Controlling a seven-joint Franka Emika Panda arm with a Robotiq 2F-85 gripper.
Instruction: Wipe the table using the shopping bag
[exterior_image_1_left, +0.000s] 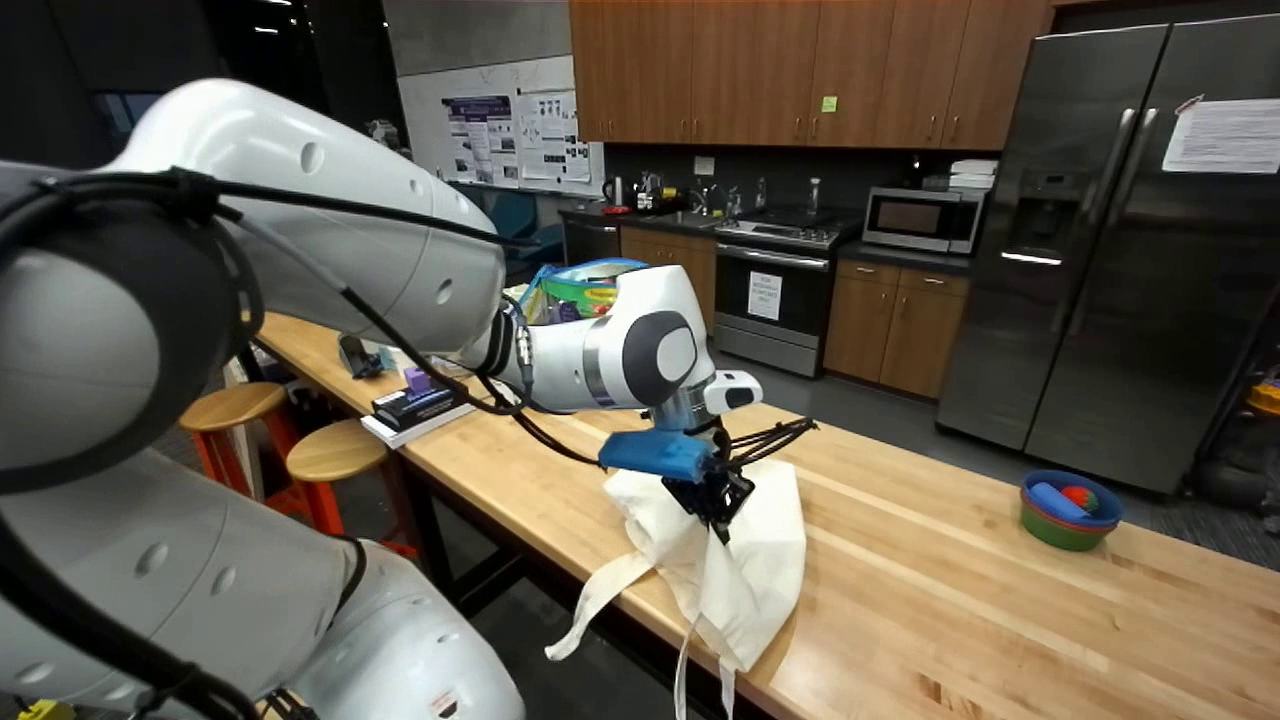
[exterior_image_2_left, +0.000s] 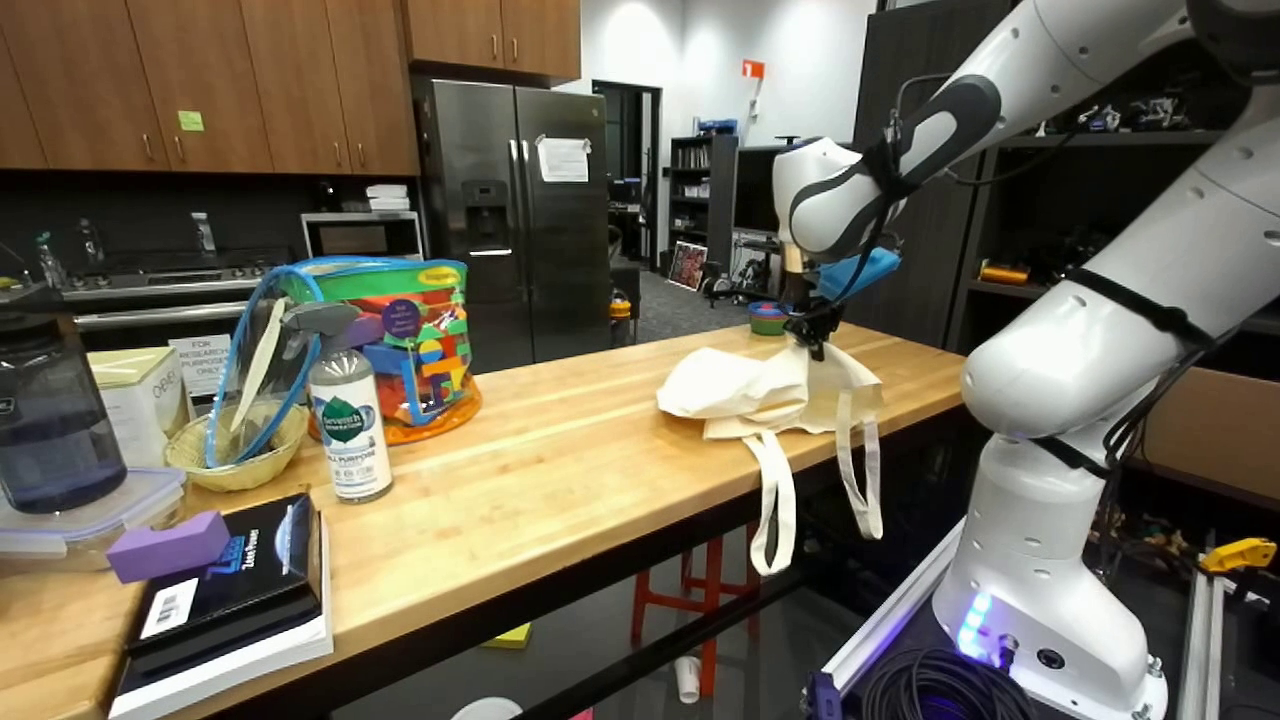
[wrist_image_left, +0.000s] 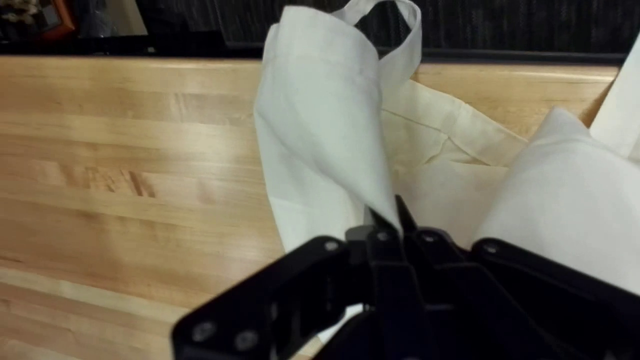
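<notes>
The cream-white shopping bag (exterior_image_1_left: 775, 570) lies limp and wrinkled over the near edge of the table (exterior_image_1_left: 920, 570), a long tabletop of light wood strips. In both exterior views its loop handles (exterior_image_2_left: 772, 500) dangle past that edge. My gripper (wrist_image_left: 387, 207) is shut on a fold of the bag, which rises to a peak between the fingertips in the wrist view. The pinched cloth partly covers one fingertip. Most of the bag (exterior_image_2_left: 725, 385) rests on the wood, spread to both sides of the gripper (exterior_image_2_left: 815, 350).
Stacked bowls (exterior_image_1_left: 1065, 535) with small items inside stand farther along the table. Toward the opposite end are a clear bag of toy blocks (exterior_image_2_left: 400, 320), a spray bottle (exterior_image_2_left: 350, 430), a basket (exterior_image_2_left: 240, 450), a pitcher (exterior_image_2_left: 50, 430) and books (exterior_image_2_left: 240, 580). Stools (exterior_image_1_left: 340, 450) stand beside the table.
</notes>
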